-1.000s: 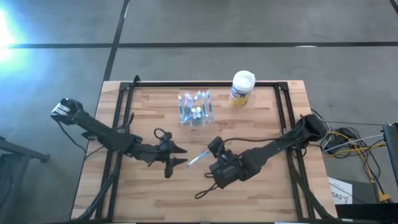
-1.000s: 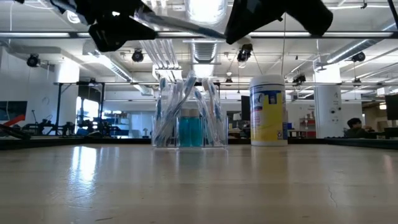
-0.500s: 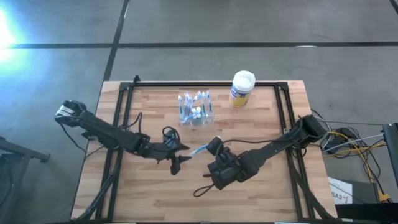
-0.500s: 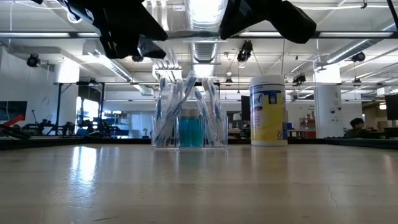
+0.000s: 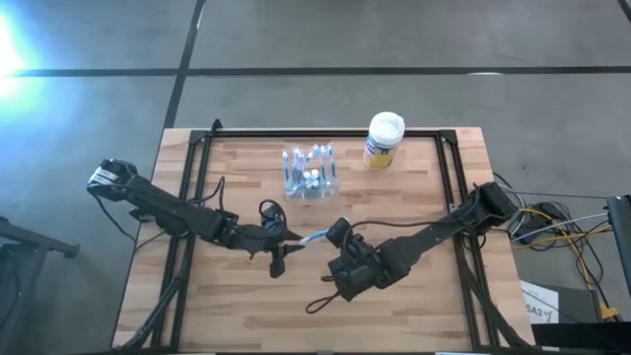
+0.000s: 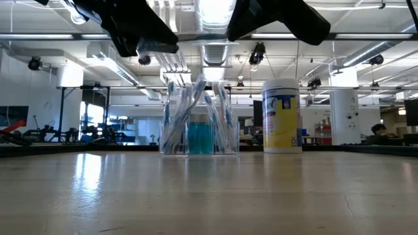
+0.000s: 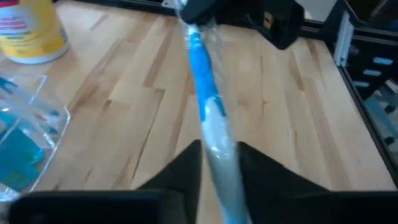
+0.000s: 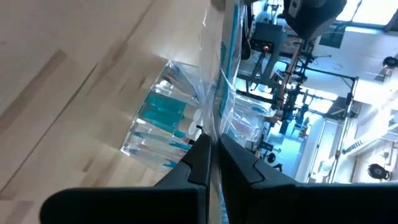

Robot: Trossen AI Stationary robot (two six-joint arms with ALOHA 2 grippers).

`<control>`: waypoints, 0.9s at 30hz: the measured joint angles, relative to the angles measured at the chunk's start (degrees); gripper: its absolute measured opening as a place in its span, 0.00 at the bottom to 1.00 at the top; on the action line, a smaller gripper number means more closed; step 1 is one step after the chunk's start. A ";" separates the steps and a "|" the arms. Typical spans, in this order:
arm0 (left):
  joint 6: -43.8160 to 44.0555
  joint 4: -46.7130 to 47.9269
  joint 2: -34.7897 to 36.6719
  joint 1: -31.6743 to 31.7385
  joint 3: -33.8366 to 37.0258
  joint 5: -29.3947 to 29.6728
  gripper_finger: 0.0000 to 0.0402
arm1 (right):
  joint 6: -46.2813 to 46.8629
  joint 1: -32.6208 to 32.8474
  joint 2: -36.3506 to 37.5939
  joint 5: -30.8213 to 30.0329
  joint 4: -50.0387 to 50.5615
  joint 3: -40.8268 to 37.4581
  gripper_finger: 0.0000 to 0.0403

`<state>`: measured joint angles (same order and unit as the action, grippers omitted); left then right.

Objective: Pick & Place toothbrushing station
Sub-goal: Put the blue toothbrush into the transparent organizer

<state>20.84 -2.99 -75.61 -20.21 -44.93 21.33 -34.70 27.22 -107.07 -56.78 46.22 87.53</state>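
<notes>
A wrapped blue-and-white toothbrush (image 5: 314,238) hangs above the table's middle between my two grippers. My left gripper (image 5: 286,245) (image 7: 217,152) comes from the table's left and is closing on its white end. My right gripper (image 5: 333,235) (image 8: 214,146) comes from the right and is shut on its blue end. The toothbrushing station (image 5: 311,173) (image 6: 199,124) (image 8: 168,124), a clear holder with brushes and a teal bottle inside, stands on its base farther back, apart from both grippers. My left gripper has the toothbrush's white end (image 7: 216,146) between its two fingers (image 7: 186,171). The fingers come from the table's left, slanting a little down, and lie along the brush. The brush is clear of the table and runs on to my right gripper. My right gripper pinches the clear wrapper at the toothbrush's blue end (image 8: 216,127) between its two fingers (image 8: 199,155). They come from the table's right, slanting down, along the brush. The brush is lifted clear and runs away from the fingers toward my left gripper.
A yellow-and-blue canister with a white lid (image 5: 383,140) (image 6: 282,116) stands at the back, right of the station. A black frame (image 5: 325,134) runs along the table's far, left and right sides. A black cable loop (image 5: 320,301) hangs near my right arm.
My left gripper has moved toward the table's right, up to the toothbrush's free end, and its fingers have closed in on it. My right gripper has rolled, swinging the brush's free end toward the table's far edge.
</notes>
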 joint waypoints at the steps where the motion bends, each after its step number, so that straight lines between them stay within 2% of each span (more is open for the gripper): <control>1: -0.45 0.01 0.00 0.00 0.00 -0.44 0.22 | -0.01 0.00 0.00 0.02 -0.04 0.00 0.03; 3: -1.39 0.72 0.00 0.07 0.14 -0.02 0.13 | 0.02 0.05 0.00 0.22 0.04 0.00 0.03; 4: -2.20 0.71 -0.01 0.13 0.16 -0.41 0.12 | 0.13 0.12 0.01 0.18 0.20 -0.02 0.03; 11: -4.40 0.68 -0.04 0.09 0.16 -0.42 0.12 | 2.16 0.13 0.09 0.26 0.06 0.00 0.03; 17: -5.51 0.90 1.04 0.09 0.16 1.07 0.12 | 4.75 0.31 1.35 -2.63 0.04 0.00 0.03; 27: -7.34 2.64 3.56 -0.04 0.25 0.53 0.12 | 12.37 0.33 9.46 9.59 0.26 0.07 0.03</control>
<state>13.49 -0.35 -72.05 -20.25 -44.69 21.86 -22.32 27.55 -97.61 -47.19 46.49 87.59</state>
